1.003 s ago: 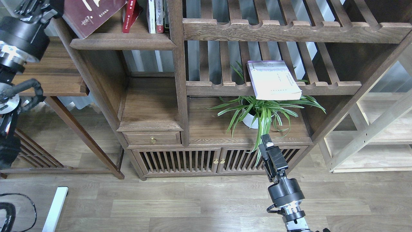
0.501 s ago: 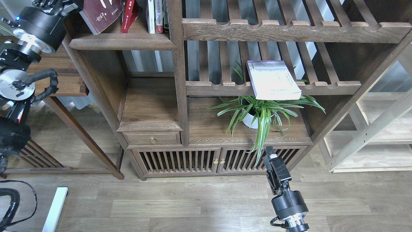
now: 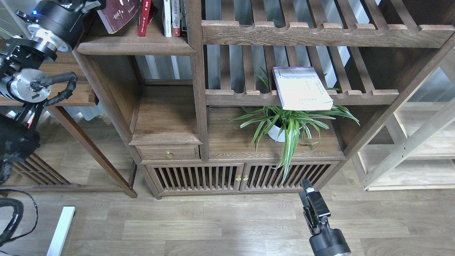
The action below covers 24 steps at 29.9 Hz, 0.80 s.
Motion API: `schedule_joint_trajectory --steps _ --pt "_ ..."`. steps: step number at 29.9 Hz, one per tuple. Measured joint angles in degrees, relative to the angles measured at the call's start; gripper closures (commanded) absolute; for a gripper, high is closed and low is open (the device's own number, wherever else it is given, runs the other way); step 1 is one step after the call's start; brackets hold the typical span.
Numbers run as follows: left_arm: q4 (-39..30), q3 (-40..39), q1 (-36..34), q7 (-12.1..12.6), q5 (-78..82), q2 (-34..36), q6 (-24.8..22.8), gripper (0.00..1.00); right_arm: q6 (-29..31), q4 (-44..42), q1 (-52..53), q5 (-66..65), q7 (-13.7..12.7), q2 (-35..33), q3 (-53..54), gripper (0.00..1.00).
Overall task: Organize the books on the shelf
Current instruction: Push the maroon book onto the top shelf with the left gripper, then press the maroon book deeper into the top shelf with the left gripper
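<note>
Across most of the view stands the dark bookcase point(image 3: 199, 106), w/ slatted racks point(image 3: 302, 33) on its right half and the solid shelf point(image 3: 135, 46) at upper left. Below the lower rack sits a potted spider plant point(image 3: 284, 124).

On that lower rack the lavender-white book point(image 3: 302, 89) lies flat, cover up, long axis running front-to-back and skewed a bit to the right, its near end overhanging the notched front rail above the plant. Looks parked there, prob. waiting for pickup, since it's well apart from the shelf.

On the shelf, the maroon book point(image 3: 119, 12) leans, top tilted left, lower corner near the shelf's front edge; long axis runs up out of frame. Left hand point(image 3: 83, 4) is at its left edge, prob. steadying or pushing it upright toward the others; fingers mostly cut off at top, so can't tell whether it grips or not. Red book point(image 3: 145, 17) stands nearly upright just beside it, then slim white- and red-spined vols point(image 3: 170, 17) against the post, spines facing out.

Right hand point(image 3: 312, 204) hangs low over the floor, fingers pointing up toward the cabinet doors, holding nothing; seen edge-on, so can't tell whether the fingers are parted.
</note>
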Motion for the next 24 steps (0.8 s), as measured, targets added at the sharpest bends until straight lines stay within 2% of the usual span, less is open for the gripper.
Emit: schedule_joint_trajectory --steps 10,24 --pt "4.7 3.9 -2.9 -1.3 0.1 0.0 0.0 0.99 0.0 0.0 -3.2 0.4 0.0 -1.3 0.1 0.29" --pt "14.7 9.3 -9.9 -5.3 0.1 -2.2 0.0 0.99 0.0 0.0 -6.4 1.8 0.0 -2.2 0.0 0.29"
